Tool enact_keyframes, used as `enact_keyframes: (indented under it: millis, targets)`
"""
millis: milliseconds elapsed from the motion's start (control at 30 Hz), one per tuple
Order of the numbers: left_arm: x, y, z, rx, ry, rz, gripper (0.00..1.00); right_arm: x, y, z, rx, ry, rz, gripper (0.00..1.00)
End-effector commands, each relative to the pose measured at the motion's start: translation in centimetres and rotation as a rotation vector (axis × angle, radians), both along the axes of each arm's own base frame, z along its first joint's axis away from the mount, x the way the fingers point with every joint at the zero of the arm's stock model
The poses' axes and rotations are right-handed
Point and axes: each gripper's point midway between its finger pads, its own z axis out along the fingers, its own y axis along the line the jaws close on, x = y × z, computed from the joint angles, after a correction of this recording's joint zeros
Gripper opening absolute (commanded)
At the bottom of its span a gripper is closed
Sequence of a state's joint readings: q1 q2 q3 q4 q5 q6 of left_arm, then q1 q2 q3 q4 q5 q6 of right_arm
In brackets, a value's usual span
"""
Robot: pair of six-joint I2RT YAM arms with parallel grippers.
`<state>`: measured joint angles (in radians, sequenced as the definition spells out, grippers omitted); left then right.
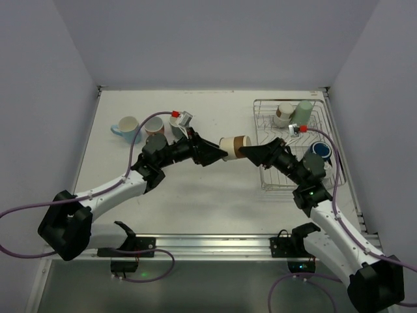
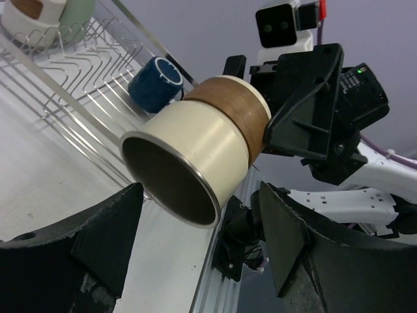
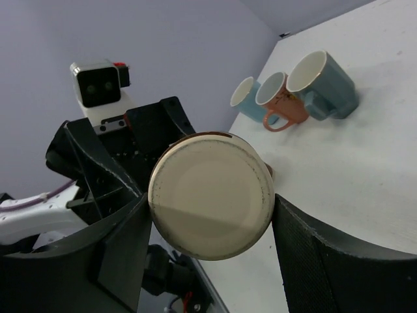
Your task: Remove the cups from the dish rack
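Midway between the silver wire dish rack (image 1: 277,179) and 3 glazed mugs (image 3: 277,98) on the table (image 1: 195,202), the right gripper (image 1: 243,151) clamps the flat base of a round cream-and-brown mug (image 1: 234,145), its open mouth between the wide-spread fingers of the left gripper (image 1: 221,152).

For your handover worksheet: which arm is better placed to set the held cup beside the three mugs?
Left, probably: its fingers flank the cup, and the three mugs stand on its side; the right arm is by the dish rack.

White table (image 1: 195,199), wire dish rack (image 1: 268,180) at right, three mugs (image 1: 155,124) back left
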<state>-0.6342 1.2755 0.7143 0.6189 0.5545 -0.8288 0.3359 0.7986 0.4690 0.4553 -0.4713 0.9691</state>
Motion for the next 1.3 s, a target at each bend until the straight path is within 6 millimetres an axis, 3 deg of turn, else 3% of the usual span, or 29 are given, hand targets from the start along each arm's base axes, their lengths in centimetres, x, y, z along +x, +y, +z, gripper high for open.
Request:
enact_keyframes:
  millis: [0,100,200,300,333,433,467,567,600,633,667,733,767,833,867,933,1100,1267]
  targets:
    - [-1.1,-0.8,5.1,-0.14,-0.109,-0.057,0.75,-1.9,1.1,2.8,0.086,-0.082,0.115,0.29]
    - [-1.4,-1.0,5.4,-0.154,-0.115,-0.068,0.71,-2.0,1.9,2.1,0.108,-0.058,0.159,0.29]
    - [-1.7,-1.1,6.0,-0.182,-0.136,-0.075,0.59,-2.4,2.8,1.5,0.148,-0.032,0.23,0.29]
    - [-1.8,-0.8,6.4,-0.199,-0.139,-0.064,0.34,-2.8,3.4,1.2,0.194,-0.007,0.278,0.29]
    - [-1.8,-0.7,6.5,-0.201,-0.144,-0.06,0.17,-2.9,3.4,1.0,0.206,0.007,0.287,0.29]
    - [-1.8,0.1,6.9,-0.192,-0.169,-0.014,0.0,-2.8,3.5,0.9,0.21,0.011,0.291,0.47]
    - [-1.7,0.2,7.0,-0.185,-0.174,0.0,0.0,-2.9,3.5,0.9,0.208,0.009,0.291,0.71]
    - [-0.7,1.8,6.9,-0.086,-0.199,0.121,0.0,-2.5,3.4,0.0,0.159,0.033,0.261,0.96]
    - [-0.7,2.6,5.2,0.012,-0.15,0.156,0.0,-2.2,3.0,0.2,0.147,0.023,0.224,0.99]
    - [-0.1,3.4,6.1,0.076,-0.214,0.203,0.0,-1.9,2.9,0.1,0.101,-0.001,0.198,0.99]
    - [1.1,4.8,5.6,0.144,-0.201,0.302,0.0,-1.6,2.7,-1.6,0.054,0.062,0.174,0.99]
    - [1.4,7.8,4.0,0.344,-0.172,0.397,0.0,-1.3,2.0,-2.5,-0.028,0.065,0.118,0.99]
    - [2.5,10.1,3.3,0.428,-0.148,0.519,0.0,-1.2,1.7,-2.9,-0.056,0.07,0.1,0.99]
    - [2.3,13.6,1.4,0.621,-0.083,0.606,0.0,-1.0,0.9,-3.9,-0.142,0.082,0.053,0.99]
    - [2.2,16.2,-0.9,0.767,-0.023,0.678,0.0,-1.0,0.6,-4.2,-0.17,0.085,0.039,0.99]
    - [2.6,18.7,-1.4,0.871,0.002,0.767,0.0,-0.8,-0.2,-4.7,-0.234,0.085,0.001,0.99]
    - [3.3,22.7,-4.0,1.022,0.093,0.843,0.0,-0.5,-1.2,-4.9,-0.294,0.057,-0.051,0.99]
    - [4.8,24.3,-5.8,1.063,0.153,0.844,0.0,-0.4,-1.7,-6.0,-0.333,0.072,-0.069,0.99]
